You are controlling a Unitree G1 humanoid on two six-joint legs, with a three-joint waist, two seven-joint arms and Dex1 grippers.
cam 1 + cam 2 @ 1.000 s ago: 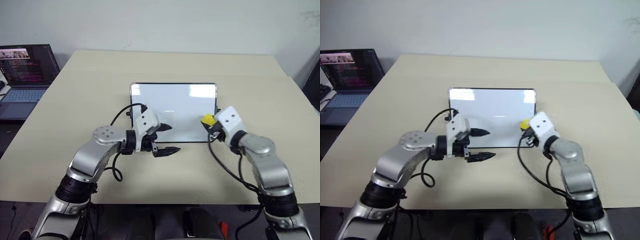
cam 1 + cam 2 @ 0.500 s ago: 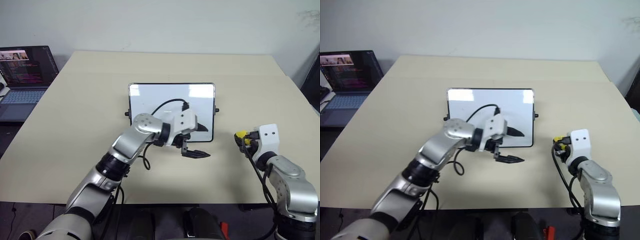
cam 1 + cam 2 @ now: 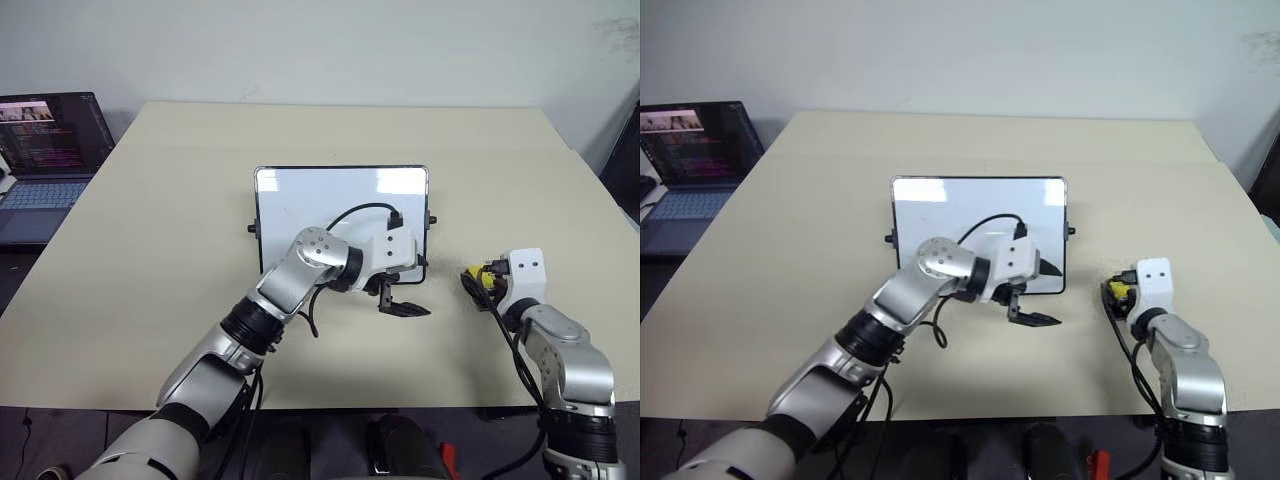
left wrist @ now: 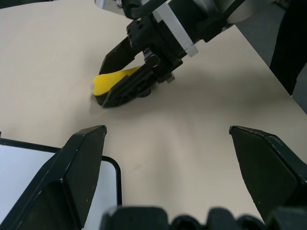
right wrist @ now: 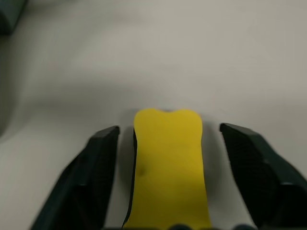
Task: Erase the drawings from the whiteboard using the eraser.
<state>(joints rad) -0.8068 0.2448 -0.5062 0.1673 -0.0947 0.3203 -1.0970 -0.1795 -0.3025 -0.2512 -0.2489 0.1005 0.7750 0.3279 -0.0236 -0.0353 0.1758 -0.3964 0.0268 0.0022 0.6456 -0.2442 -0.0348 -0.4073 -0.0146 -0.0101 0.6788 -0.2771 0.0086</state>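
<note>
Eraser [image 5: 167,167] lies on tabletop [image 3: 150,250] between spread right claw [image 5: 168,143] fingers
Whiteboard [image 3: 320,200] at ten o'clock looks clean, so release fits; left claw [image 3: 408,290] gapes empty over board's corner

Whiteboard [image 3: 330,200]: white, glossy, thin black frame, rounded corners, lying flat; its visible surface is bare, no red drawings to be seen. Eraser [image 5: 167,167]: small yellow block, dark underside, flat on the tabletop just right of the whiteboard's near right corner.
</note>
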